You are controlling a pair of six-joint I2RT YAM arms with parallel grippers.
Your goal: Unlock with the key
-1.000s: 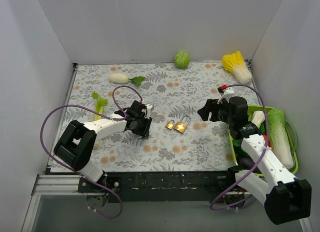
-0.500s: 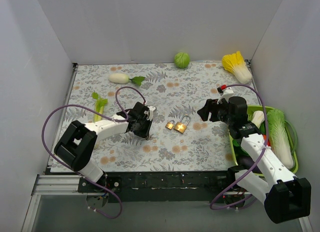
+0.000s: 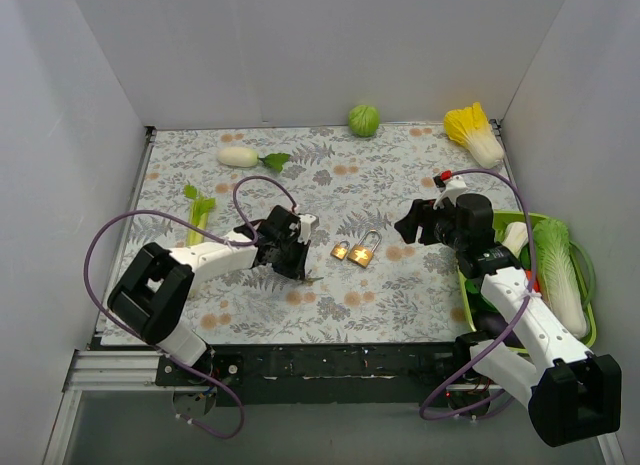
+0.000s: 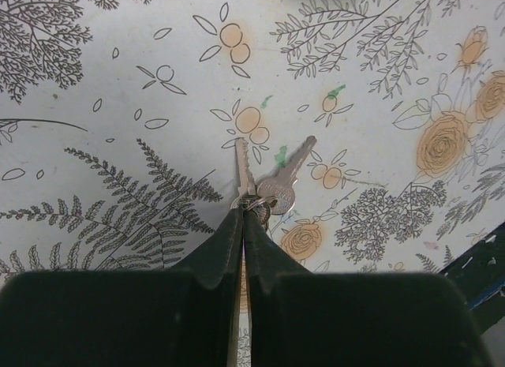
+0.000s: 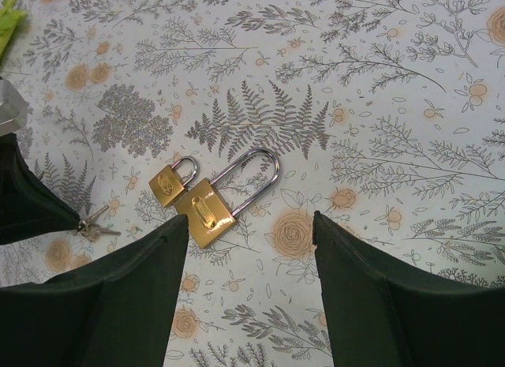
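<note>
- Left gripper: fingers clenched tight on a ring of two small metal silver keys, pinched at the ring end.
- One key blade points straight out from the fingertips and the other splays off to its right. Can't tell whether they are lifted or lying on the cloth.
- The keys sit near centre of the grey floral tablecloth, just left and slightly nearer than the locks.
- Small brass padlock and large brass padlock lie flat side by side, touching, both steel shackles seated in their bodies.
- Each lock face has a stamped mark, too small to read.
- Right gripper: fingers released and spread wide, gripping nothing, hanging over the cloth just right of the locks.
- Far edge: round green cabbage, yellow-leafed napa cabbage.
- Far left: white radish with green top. Left: pale green leafy stalk.
- Right edge: lime-green plastic tray holding a pale green napa cabbage.
</note>
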